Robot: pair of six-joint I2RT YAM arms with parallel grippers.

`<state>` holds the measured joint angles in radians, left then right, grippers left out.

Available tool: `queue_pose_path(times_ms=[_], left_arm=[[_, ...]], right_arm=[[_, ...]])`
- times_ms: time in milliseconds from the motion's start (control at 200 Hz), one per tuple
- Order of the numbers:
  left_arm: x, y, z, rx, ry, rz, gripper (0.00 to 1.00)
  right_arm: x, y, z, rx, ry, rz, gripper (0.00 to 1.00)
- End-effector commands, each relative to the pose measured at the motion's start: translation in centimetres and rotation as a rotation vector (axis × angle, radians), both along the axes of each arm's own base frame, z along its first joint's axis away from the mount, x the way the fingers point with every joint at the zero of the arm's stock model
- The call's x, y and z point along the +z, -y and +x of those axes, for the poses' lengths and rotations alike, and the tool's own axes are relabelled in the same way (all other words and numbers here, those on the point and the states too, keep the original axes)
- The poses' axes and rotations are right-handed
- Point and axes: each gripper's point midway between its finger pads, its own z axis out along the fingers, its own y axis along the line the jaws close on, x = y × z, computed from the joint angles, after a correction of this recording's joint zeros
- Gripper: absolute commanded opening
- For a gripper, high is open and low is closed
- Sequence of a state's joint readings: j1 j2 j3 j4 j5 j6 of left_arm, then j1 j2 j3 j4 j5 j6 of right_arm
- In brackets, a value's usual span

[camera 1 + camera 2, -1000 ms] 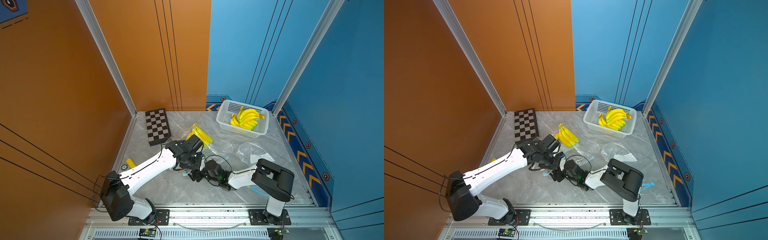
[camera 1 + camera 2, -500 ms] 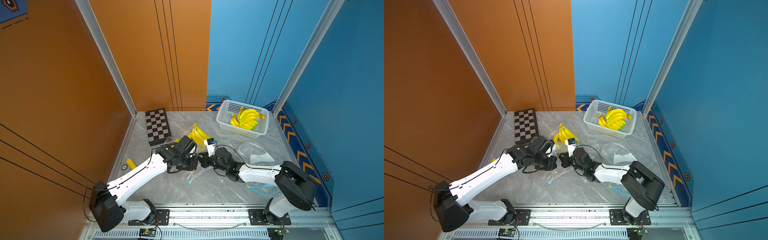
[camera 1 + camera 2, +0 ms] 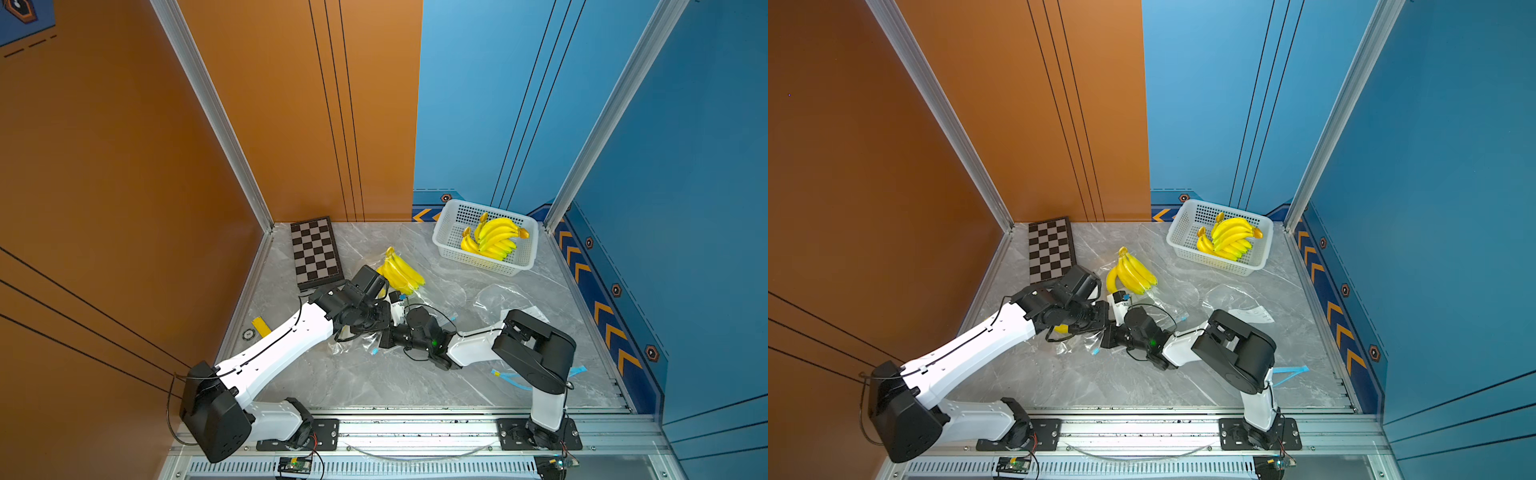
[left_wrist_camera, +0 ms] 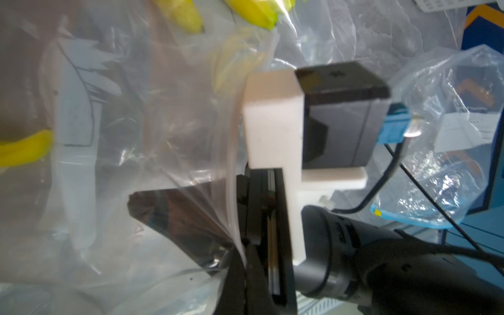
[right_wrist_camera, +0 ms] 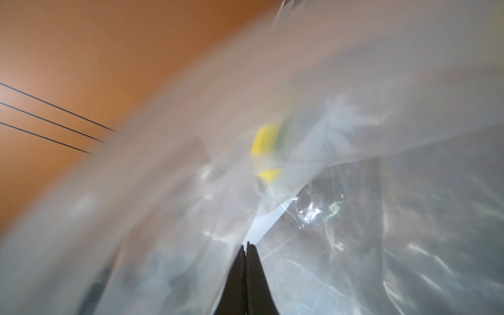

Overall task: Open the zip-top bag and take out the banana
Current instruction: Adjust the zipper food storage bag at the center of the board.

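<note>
Two white robot arms meet over the middle of a grey marble-patterned tabletop (image 3: 374, 386), both pinching a crumpled clear zip-top bag (image 3: 358, 344). In the left wrist view the left gripper (image 4: 245, 253) is clamped shut on a stretched fold of the film. In the right wrist view the right gripper (image 5: 246, 246) has its jaws pressed together on the plastic too. The banana bunch (image 3: 401, 272) lies just beyond the two grippers, toward the back wall. Its long axis runs from the stem at the far end to tips pointing back toward the arms. The left arm is nearer to it. Whether the bunch sits fully inside the film cannot be told. A chessboard (image 3: 316, 253) lies at the back left. A white basket (image 3: 446, 226) holding more bananas sits at the back right, with an empty clear bag (image 3: 498, 299) near it. The left wall is orange, the right wall blue.
</note>
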<state>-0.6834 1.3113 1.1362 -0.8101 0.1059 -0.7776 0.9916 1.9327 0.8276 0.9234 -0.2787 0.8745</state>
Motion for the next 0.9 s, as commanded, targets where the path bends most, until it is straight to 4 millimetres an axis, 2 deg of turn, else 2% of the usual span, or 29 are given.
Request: queue_pose_path(times_ms=[0, 75, 115, 130, 215, 270, 496, 541, 556, 656, 736, 796, 891], left_arm=[[5.3, 4.0, 1.8, -0.04, 0.119, -0.191, 0.0], [6.4, 3.7, 2.4, -0.024, 0.16, -0.187, 0.0], [6.6, 3.4, 2.6, -0.01, 0.177, -0.179, 0.0], [6.7, 3.3, 2.7, -0.003, 0.181, -0.177, 0.0], [6.5, 2.2, 2.8, 0.051, 0.194, -0.161, 0.0], [6.4, 1.5, 2.8, 0.081, 0.202, -0.153, 0.0], [6.7, 0.7, 3.3, 0.104, 0.209, -0.172, 0.0], [6.7, 0.6, 3.6, 0.105, 0.204, -0.177, 0.0], [6.8, 0.6, 3.6, 0.105, 0.204, -0.179, 0.0], [7.2, 0.2, 4.0, 0.109, 0.216, -0.185, 0.0], [7.3, 1.3, 3.7, 0.047, 0.184, -0.224, 0.0], [7.2, 3.3, 3.0, -0.046, 0.142, -0.261, 0.0], [7.5, 6.3, 1.5, -0.183, 0.138, -0.275, 0.0]], right_arm=[[-1.7, -1.1, 0.2, -0.042, -0.04, 0.017, 0.0], [-2.4, -1.2, 0.5, -0.055, -0.055, 0.051, 0.0], [-1.6, -1.3, 0.6, -0.055, -0.04, 0.085, 0.0], [-2.7, -1.2, 0.6, -0.063, -0.047, 0.074, 0.0], [-1.4, -0.4, 0.8, -0.112, 0.001, 0.187, 0.0], [-1.5, -0.4, 0.5, -0.1, 0.009, 0.203, 0.0], [-3.3, -2.2, -2.9, 0.084, 0.128, -0.012, 0.0], [-4.4, -2.3, -3.6, 0.121, 0.153, -0.07, 0.0], [-3.4, -2.3, -3.8, 0.133, 0.178, -0.069, 0.0], [-4.2, -2.0, -5.3, 0.215, 0.281, -0.184, 0.0], [-4.8, -2.0, -6.4, 0.317, 0.338, -0.27, 0.0], [-4.9, -2.0, -6.5, 0.37, 0.375, -0.329, 0.0], [-4.4, -2.0, -5.3, 0.377, 0.408, -0.395, 0.0]])
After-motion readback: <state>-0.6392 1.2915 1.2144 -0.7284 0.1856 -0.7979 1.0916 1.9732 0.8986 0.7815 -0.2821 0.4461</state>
